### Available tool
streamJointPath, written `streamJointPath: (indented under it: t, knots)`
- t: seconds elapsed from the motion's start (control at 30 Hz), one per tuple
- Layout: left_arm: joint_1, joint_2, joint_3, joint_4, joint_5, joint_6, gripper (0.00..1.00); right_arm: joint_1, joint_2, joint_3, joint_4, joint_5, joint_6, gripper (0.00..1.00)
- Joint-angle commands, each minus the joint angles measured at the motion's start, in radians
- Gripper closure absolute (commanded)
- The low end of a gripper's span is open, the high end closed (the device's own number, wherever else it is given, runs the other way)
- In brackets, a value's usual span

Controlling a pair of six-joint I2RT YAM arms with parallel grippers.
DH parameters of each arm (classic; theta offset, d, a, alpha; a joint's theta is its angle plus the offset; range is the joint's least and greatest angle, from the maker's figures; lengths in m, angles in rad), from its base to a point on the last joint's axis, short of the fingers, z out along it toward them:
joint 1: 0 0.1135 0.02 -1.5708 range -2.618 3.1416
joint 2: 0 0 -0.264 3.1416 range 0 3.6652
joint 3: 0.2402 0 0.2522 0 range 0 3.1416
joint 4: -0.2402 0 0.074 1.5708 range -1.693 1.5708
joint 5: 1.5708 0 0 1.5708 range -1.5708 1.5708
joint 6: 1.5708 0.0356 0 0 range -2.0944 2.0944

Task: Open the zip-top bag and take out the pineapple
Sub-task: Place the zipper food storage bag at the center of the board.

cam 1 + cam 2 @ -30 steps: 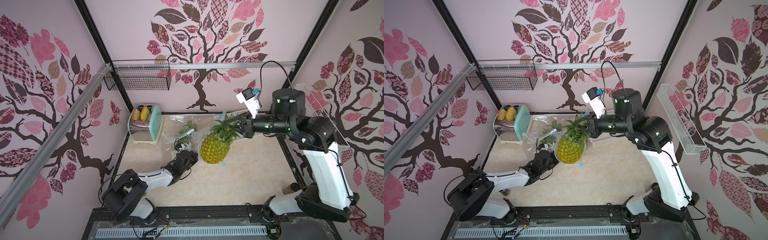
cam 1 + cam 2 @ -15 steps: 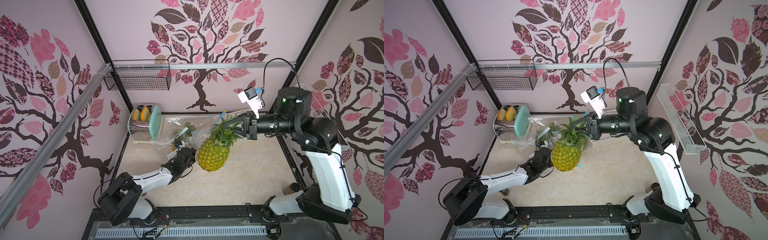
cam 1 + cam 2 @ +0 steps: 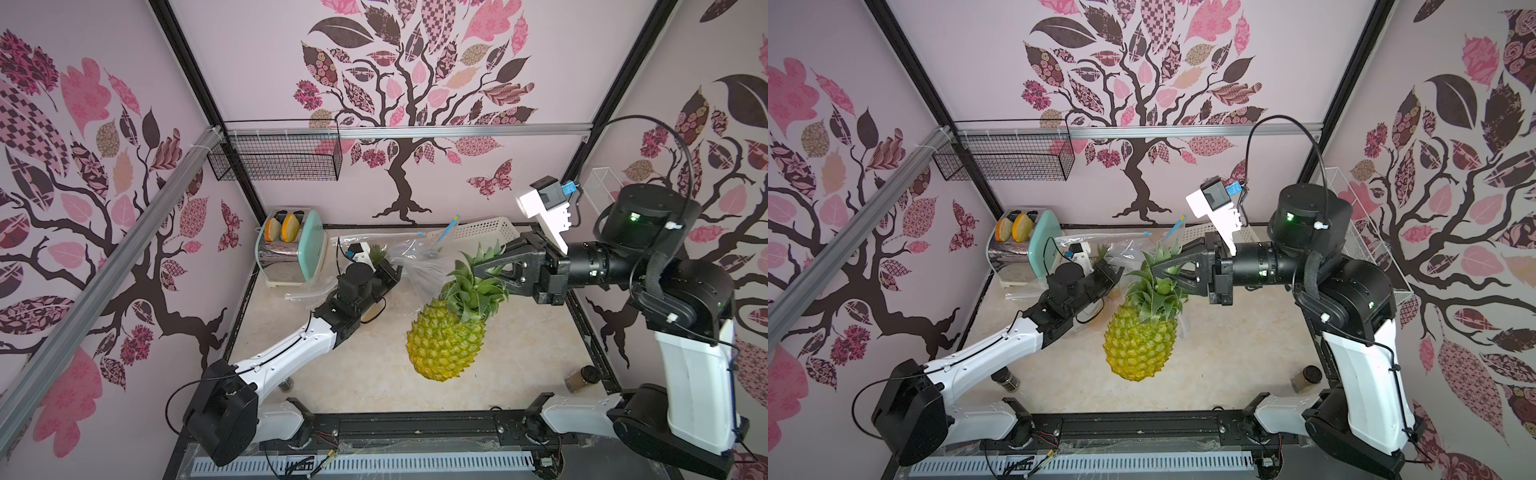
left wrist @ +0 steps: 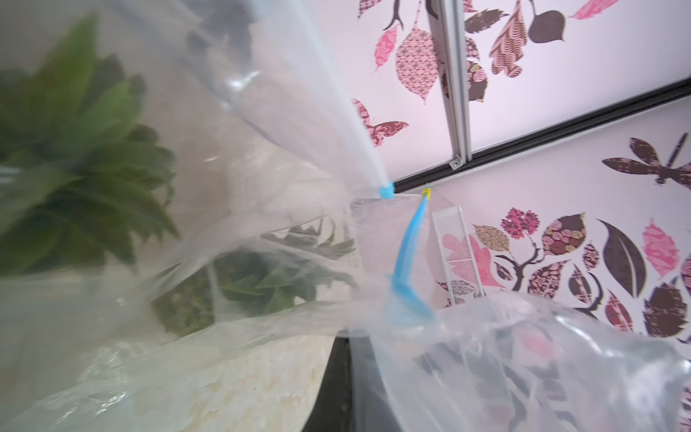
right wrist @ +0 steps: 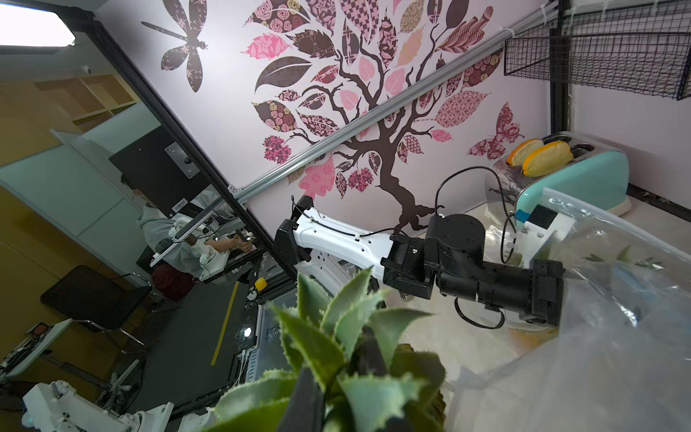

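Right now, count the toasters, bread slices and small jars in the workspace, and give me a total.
toaster: 1
bread slices: 2
small jars: 2
Total: 5

Colours: pineapple (image 3: 446, 345) yellow diamond-scaled body, green crown; zip-top bag (image 3: 422, 272) clear, blue zipper strip; toaster (image 3: 311, 245) mint-green, chrome; walls (image 3: 257, 62) pale pink, brown tree, patterned leaves.
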Motion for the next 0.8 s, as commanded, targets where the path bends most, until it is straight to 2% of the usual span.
streamJointPath:
  t: [0.0, 0.2, 0.33, 0.43, 0.5, 0.6, 0.67, 0.77]
  knots:
    - [0.016, -0.005, 0.069, 0.027, 0.065, 0.022, 1.0, 0.001, -0.033, -0.026, 0.112, -0.034, 0.025, 1.0]
    - [0.058, -0.032, 0.219, 0.017, 0.126, 0.07, 1.0, 0.001, -0.049, -0.055, 0.086, 0.025, -0.004, 1.0]
    - [0.147, -0.055, 0.379, -0.105, 0.157, 0.211, 1.0, 0.0, -0.054, -0.071, 0.051, 0.141, -0.047, 1.0]
    - [0.247, -0.045, 0.556, -0.308, 0.212, 0.367, 1.0, 0.0, -0.055, -0.094, 0.027, 0.286, -0.083, 1.0]
    - [0.322, -0.023, 0.699, -0.514, 0.236, 0.5, 1.0, 0.0, -0.052, -0.111, 0.02, 0.387, -0.108, 1.0]
    - [0.423, -0.011, 0.866, -0.818, 0.149, 0.688, 1.0, 0.0, -0.043, -0.119, 0.025, 0.521, -0.136, 1.0]
    - [0.497, -0.026, 0.902, -0.944, 0.057, 0.776, 1.0, 0.001, -0.03, -0.11, 0.029, 0.597, -0.152, 1.0]
    - [0.677, -0.07, 0.864, -1.032, 0.077, 0.823, 1.0, 0.001, -0.001, -0.078, 0.023, 0.694, -0.18, 1.0]
